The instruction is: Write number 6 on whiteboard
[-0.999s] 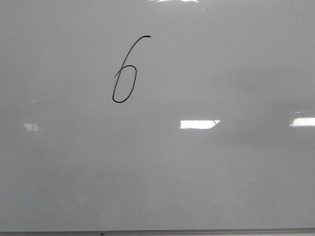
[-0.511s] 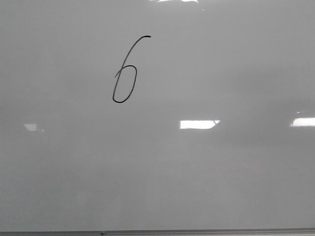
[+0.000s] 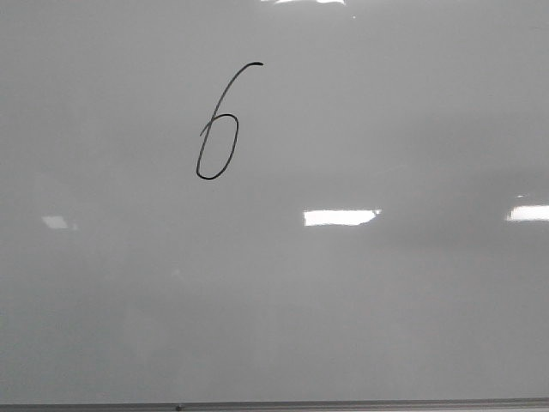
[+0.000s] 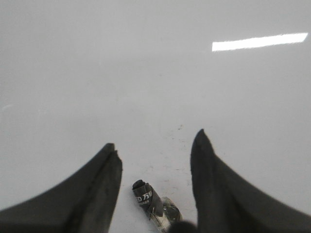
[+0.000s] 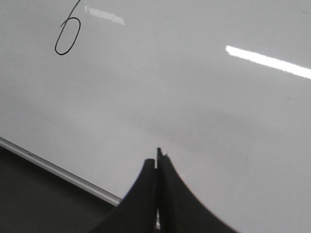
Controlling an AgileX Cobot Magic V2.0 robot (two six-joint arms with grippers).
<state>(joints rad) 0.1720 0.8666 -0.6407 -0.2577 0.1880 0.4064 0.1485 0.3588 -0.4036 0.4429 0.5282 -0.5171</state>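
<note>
The number 6 (image 3: 216, 124) is drawn in thin black line, slanted, on the upper left part of the glossy whiteboard (image 3: 360, 300). It also shows in the right wrist view (image 5: 68, 36). No gripper shows in the front view. In the left wrist view my left gripper (image 4: 155, 139) is open over the whiteboard (image 4: 146, 73), with a black marker (image 4: 148, 199) between the fingers, touching neither. My right gripper (image 5: 155, 158) is shut and empty, near the whiteboard's (image 5: 194, 87) bottom edge.
Bright rectangular light reflections (image 3: 341, 217) lie on the board. Its thin metal bottom edge (image 5: 58, 172) borders a dark surface (image 5: 29, 204) below it.
The digit and the board look the same. Only the central light reflection has shifted slightly to the left.
</note>
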